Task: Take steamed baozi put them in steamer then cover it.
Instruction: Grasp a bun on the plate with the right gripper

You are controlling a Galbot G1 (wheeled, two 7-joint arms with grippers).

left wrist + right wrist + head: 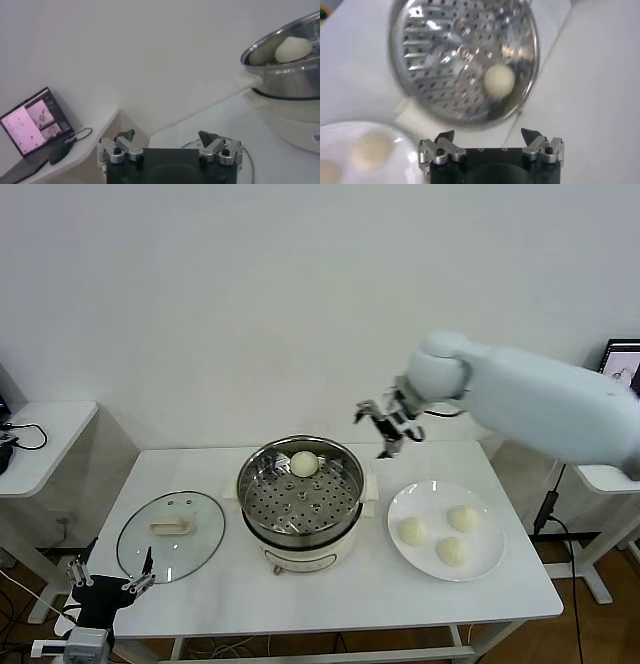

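While one cream-white round dough bun [304, 463] sits in the shiny steel steamer [300, 496] | right gripper [384, 427] fingers spread, empty, above desk | next: reach white plate [446, 530], three buns left | left gripper [108, 576] parked, spread

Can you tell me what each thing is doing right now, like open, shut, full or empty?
Steamer: uncovered, one baozi inside.
Glass lid: off, flat on the table.
Plate: three baozi on it.
Right claw: open, empty, above the table beside the steamer.
Left claw: open, empty, by the lid.
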